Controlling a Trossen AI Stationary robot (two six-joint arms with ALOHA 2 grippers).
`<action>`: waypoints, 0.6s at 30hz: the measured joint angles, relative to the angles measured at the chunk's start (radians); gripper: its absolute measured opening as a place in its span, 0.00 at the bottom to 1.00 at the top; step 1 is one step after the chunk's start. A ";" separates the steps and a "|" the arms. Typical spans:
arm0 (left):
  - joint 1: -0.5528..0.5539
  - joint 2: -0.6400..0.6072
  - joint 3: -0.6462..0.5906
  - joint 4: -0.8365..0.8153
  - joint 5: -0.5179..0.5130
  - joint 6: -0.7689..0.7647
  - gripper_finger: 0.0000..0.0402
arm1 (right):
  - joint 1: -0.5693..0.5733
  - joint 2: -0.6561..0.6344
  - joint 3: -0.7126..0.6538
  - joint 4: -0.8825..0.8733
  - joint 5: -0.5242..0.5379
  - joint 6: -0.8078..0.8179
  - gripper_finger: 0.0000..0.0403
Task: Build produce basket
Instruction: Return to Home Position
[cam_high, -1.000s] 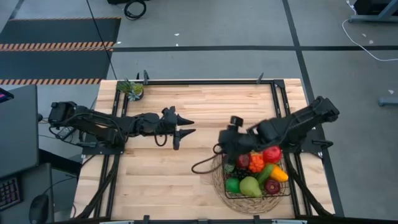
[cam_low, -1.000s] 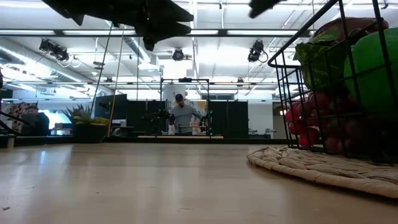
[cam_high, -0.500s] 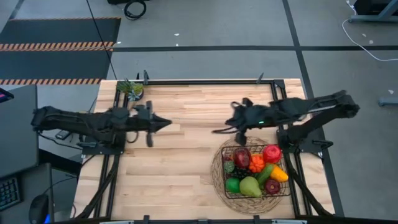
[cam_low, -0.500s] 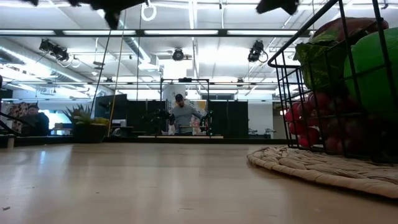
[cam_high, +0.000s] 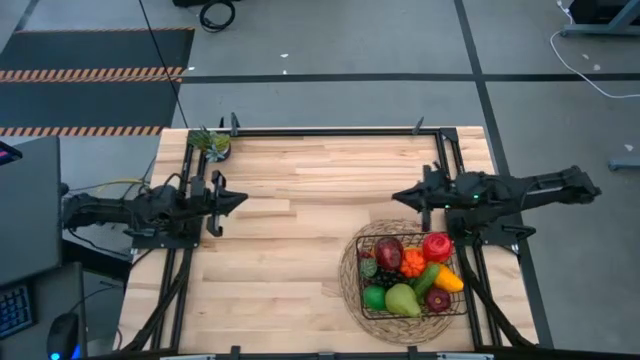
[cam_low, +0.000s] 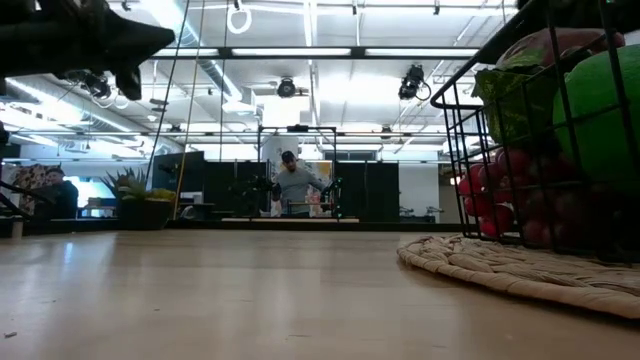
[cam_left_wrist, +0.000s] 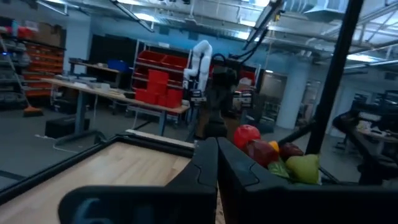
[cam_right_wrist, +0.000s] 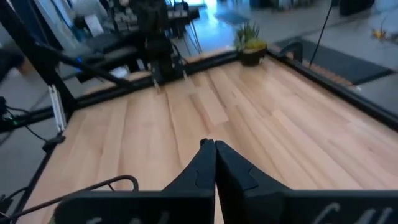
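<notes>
The black wire basket (cam_high: 358, 247) stands on a round woven mat (cam_high: 347, 292) at the table's near right. It is filled with produce (cam_high: 410, 270): red, orange, green and dark pieces. The low view shows the basket (cam_low: 470, 120) close up on the right. My left gripper (cam_high: 243, 200) hovers shut over the table's left side, pointing right, with nothing in it (cam_left_wrist: 217, 142). My right gripper (cam_high: 397, 197) hovers shut beyond the basket's far edge, pointing left, also with nothing in it (cam_right_wrist: 214, 144).
A small potted plant (cam_high: 212, 143) stands at the far left corner. A black frame (cam_high: 330, 131) runs along the table's edges. Bare wood (cam_high: 290, 250) lies between the two grippers. A person (cam_low: 295, 185) stands in the room beyond the table.
My left gripper has shut and drawn back from the table's middle toward the left edge. My right gripper has left the basket's far left corner, swung toward the far edge, and pulled back toward the right edge. Basket and produce have stayed put.
</notes>
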 joint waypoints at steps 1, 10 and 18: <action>0.000 -0.027 0.001 -0.027 0.007 0.000 0.01 | 0.000 -0.051 -0.023 0.000 0.000 -0.008 0.02; -0.001 -0.194 0.000 -0.248 0.016 -0.004 0.01 | 0.002 -0.469 -0.273 0.105 -0.076 -0.052 0.01; -0.001 -0.186 -0.057 -0.156 0.015 -0.026 0.01 | -0.015 -0.436 -0.432 0.342 -0.068 -0.138 0.03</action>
